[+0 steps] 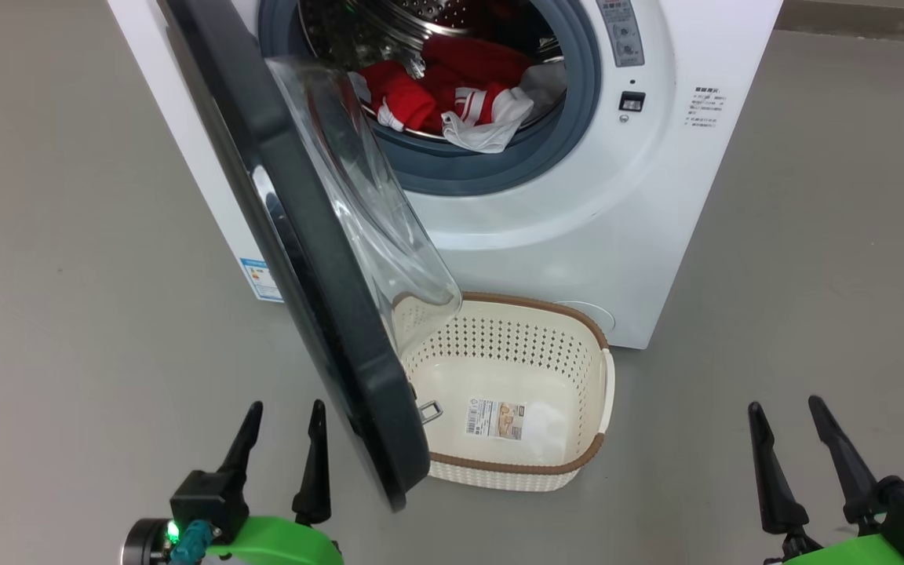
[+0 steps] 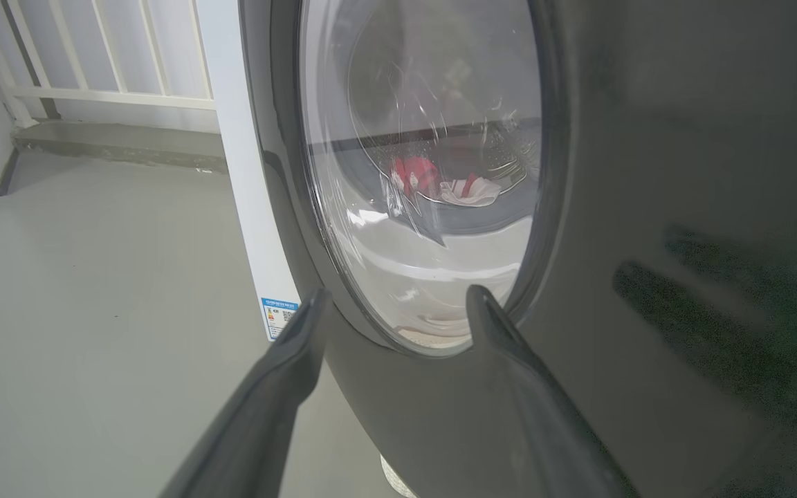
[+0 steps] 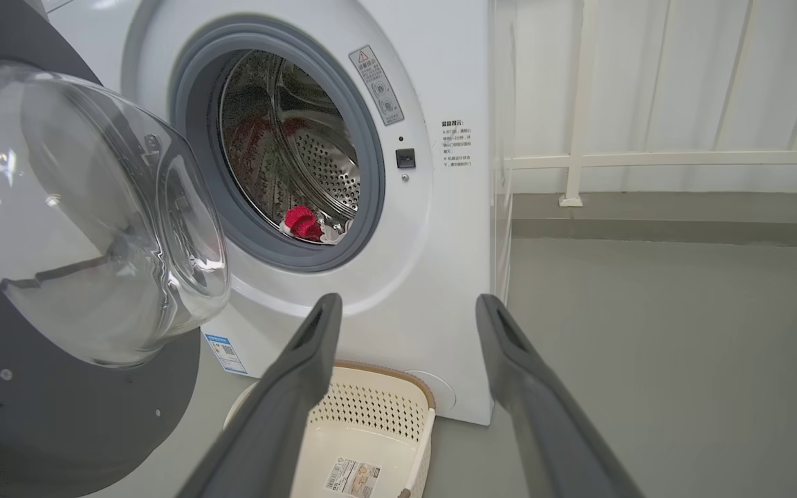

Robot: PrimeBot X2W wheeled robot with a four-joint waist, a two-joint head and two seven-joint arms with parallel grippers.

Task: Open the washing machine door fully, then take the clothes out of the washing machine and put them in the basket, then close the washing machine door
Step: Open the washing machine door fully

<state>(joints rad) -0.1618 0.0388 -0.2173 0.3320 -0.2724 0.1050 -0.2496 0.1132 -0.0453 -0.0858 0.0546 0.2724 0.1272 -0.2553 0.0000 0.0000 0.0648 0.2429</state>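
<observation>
- Grey floor (image 1: 67, 235) carries the washer (image 1: 617, 235) and the basket (image 1: 515, 464); a white railing (image 3: 647, 159) runs behind in the right wrist view.
- Door (image 1: 326, 314): swung out from the washer's left side and seen nearly edge-on in the head view. The glass bowl faces the drum opening.
- Clothes (image 1: 452, 86): red and white, in the drum at its front lip. One white part drapes over the grey ring.
- Basket: on the floor directly before the washer, below the opening. A label sticker (image 1: 497, 418) lies on its bottom.
- Left claw (image 1: 286, 403): fingers spread wide, holding nothing, just beside the door's outer face near its lower edge.
- Right claw (image 1: 785, 402): fingers spread wide, holding nothing, over the floor right of the basket.
</observation>
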